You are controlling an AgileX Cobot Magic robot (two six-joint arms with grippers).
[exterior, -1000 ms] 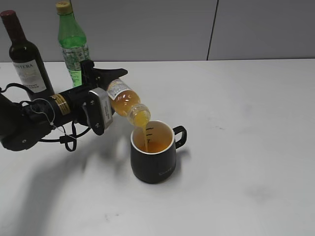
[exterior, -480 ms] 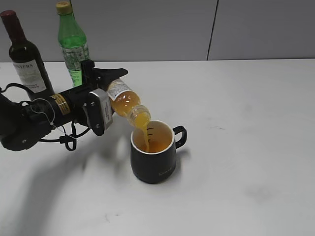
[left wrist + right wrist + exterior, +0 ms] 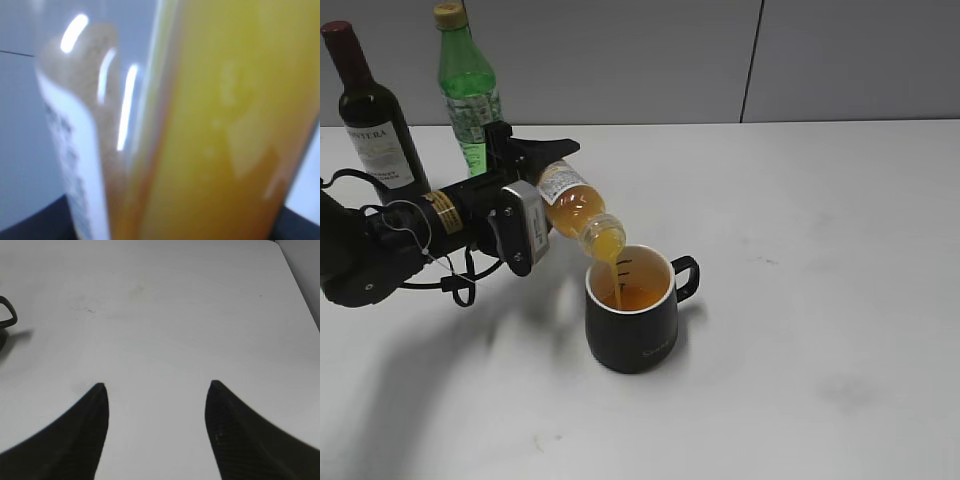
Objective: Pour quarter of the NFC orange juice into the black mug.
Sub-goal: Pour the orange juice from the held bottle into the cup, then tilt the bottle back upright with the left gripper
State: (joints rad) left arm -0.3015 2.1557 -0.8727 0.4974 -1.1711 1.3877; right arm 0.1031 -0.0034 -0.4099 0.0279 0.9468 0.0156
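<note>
My left gripper (image 3: 535, 175) is shut on the NFC orange juice (image 3: 575, 208), a small clear bottle tilted neck-down to the right. Its open mouth hangs just above the left rim of the black mug (image 3: 632, 318), and a thin orange stream runs into the mug, which holds orange liquid. The mug stands upright with its loop handle to the right. In the left wrist view the bottle (image 3: 220, 130) fills the frame and hides all but the tips of the jaws. My right gripper (image 3: 156, 386) is open and empty over bare table; the mug's handle (image 3: 7, 315) shows at its far left.
A dark wine bottle (image 3: 375, 115) and a taller green plastic bottle (image 3: 468, 85) stand at the back left behind my left arm. The white table (image 3: 820, 250) stretches to the right of the mug. A grey wall runs behind it.
The bottle and left arm have kept the same tilt. The juice stream keeps running into the mug. The right gripper's earlier position is not shown.
</note>
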